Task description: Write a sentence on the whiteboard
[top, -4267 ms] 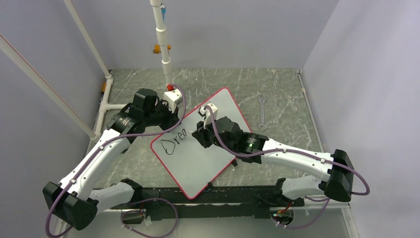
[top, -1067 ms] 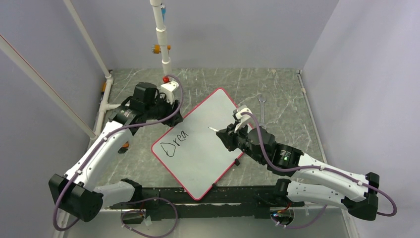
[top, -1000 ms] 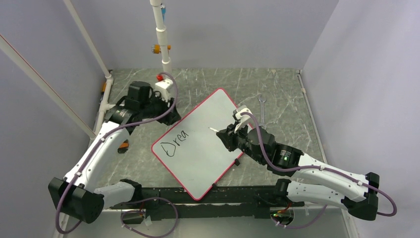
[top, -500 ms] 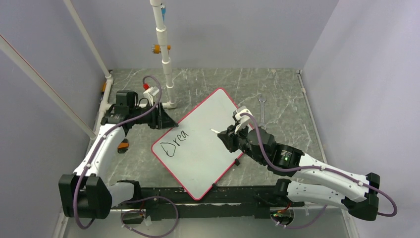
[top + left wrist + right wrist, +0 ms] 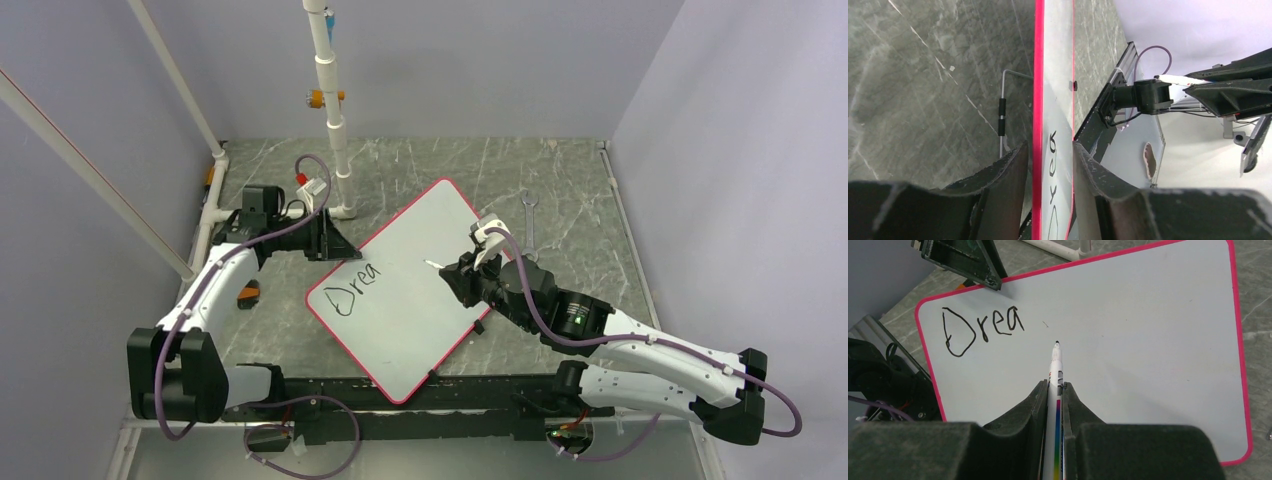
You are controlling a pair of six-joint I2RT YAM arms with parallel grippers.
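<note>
1 whiteboard [image 5: 400, 320], 1 marker [image 5: 1054, 371], 1 wrench [image 5: 529, 226], 2 claws: left claw [image 5: 337, 245] and right claw [image 5: 455, 277]; 4 written letters of the sentence [image 5: 356, 289].

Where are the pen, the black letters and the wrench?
pen [image 5: 1055, 367]: right wrist view, on its white barrel just below the tip.
black letters [image 5: 984, 329]: right wrist view, on the "r" in the middle of "Drea".
wrench [image 5: 529, 228]: top view, on the middle of its shaft.

The whiteboard [image 5: 410, 300] is white with a pink-red rim; the sentence [image 5: 357, 285] begun on it is black. The table [image 5: 560, 180] is grey-green, marbled with pale streaks, and the marker [image 5: 1054, 390] white, rainbow-striped.
</note>
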